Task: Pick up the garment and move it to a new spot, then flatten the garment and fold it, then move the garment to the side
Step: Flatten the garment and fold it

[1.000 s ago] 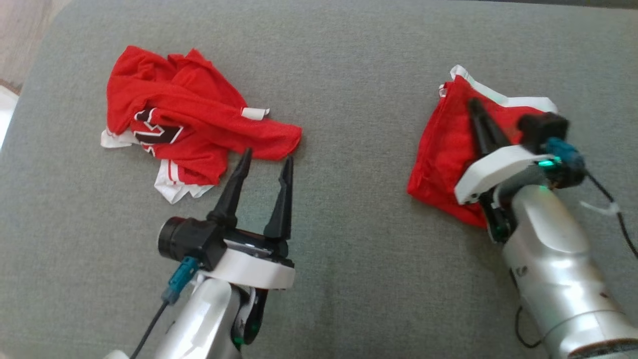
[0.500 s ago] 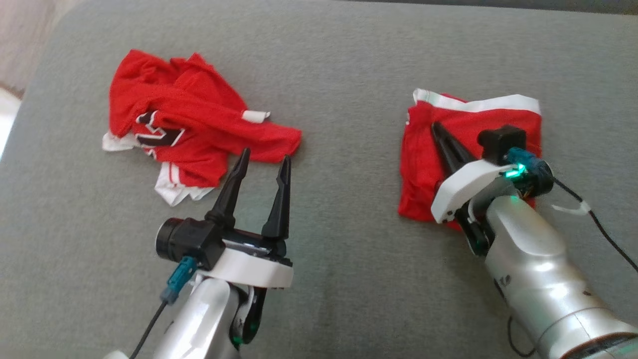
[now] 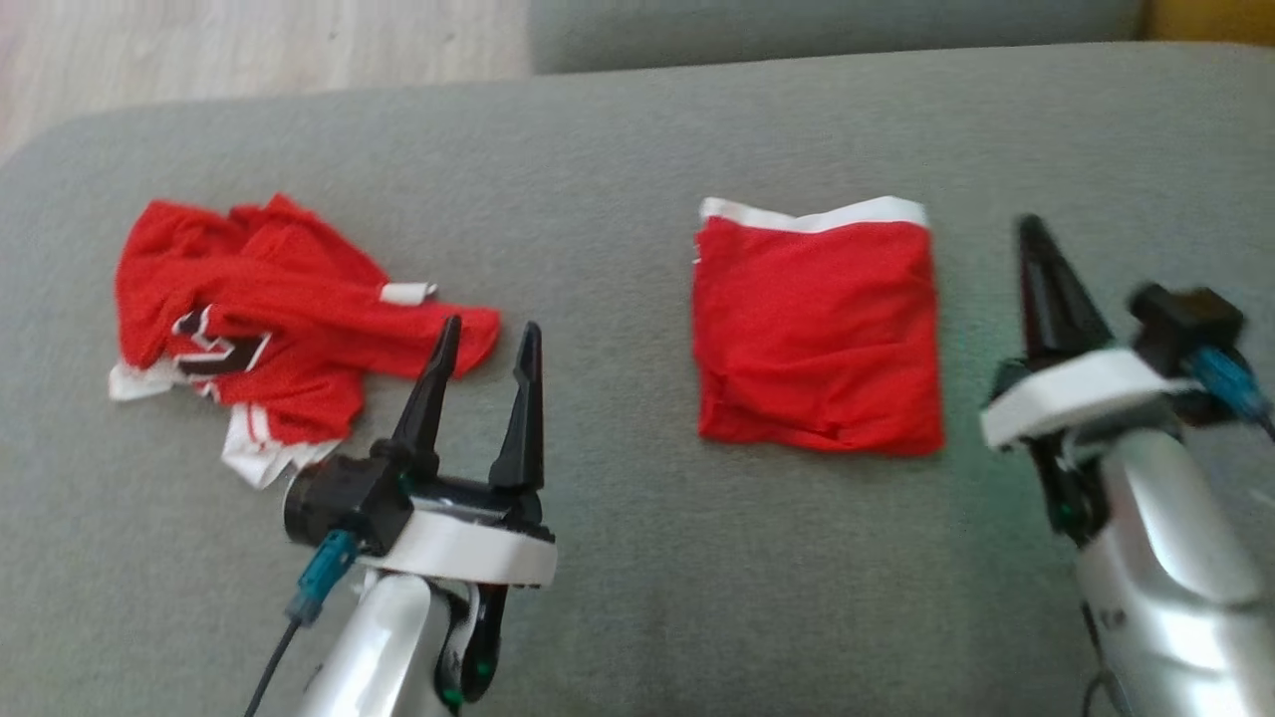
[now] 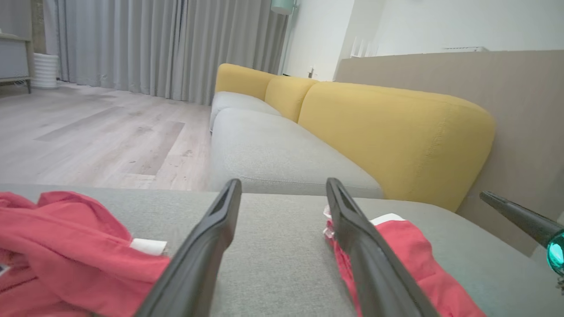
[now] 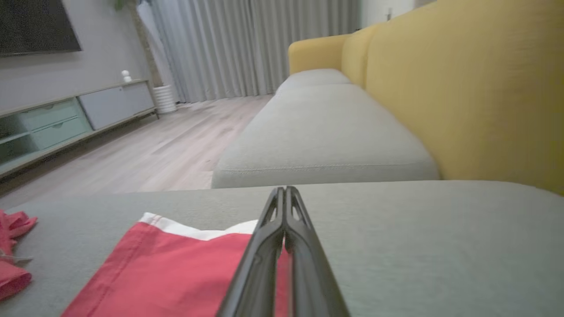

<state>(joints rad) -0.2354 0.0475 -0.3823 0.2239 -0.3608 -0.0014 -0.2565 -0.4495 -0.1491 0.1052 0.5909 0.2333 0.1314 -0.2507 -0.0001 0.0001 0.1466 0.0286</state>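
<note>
The folded red garment point(image 3: 817, 334) with a white band on its far edge lies flat as a square on the grey cushion; it also shows in both wrist views point(image 4: 410, 251) point(image 5: 176, 268). My right gripper point(image 3: 1028, 224) is shut and empty, hovering just right of that garment and apart from it point(image 5: 285, 190); its tip is at the right of the left wrist view point(image 4: 484, 193). My left gripper point(image 3: 488, 324) stands open with nothing between its fingers point(image 4: 283, 182). Its tips sit by the near right edge of a crumpled red and white jersey point(image 3: 269, 329).
Everything rests on a grey sofa seat cushion point(image 3: 637, 597). A second grey seat point(image 5: 326, 132) lies beyond it, with a yellow backrest point(image 4: 396, 132) along the right. Wood floor point(image 3: 249, 40) lies past the cushion's far left edge. A low cabinet point(image 5: 66, 114) stands across the room.
The head camera has shifted, so the whole picture slid. My right gripper, which rested on the folded garment, has come off it and now sits to its right. The left arm moved only slightly.
</note>
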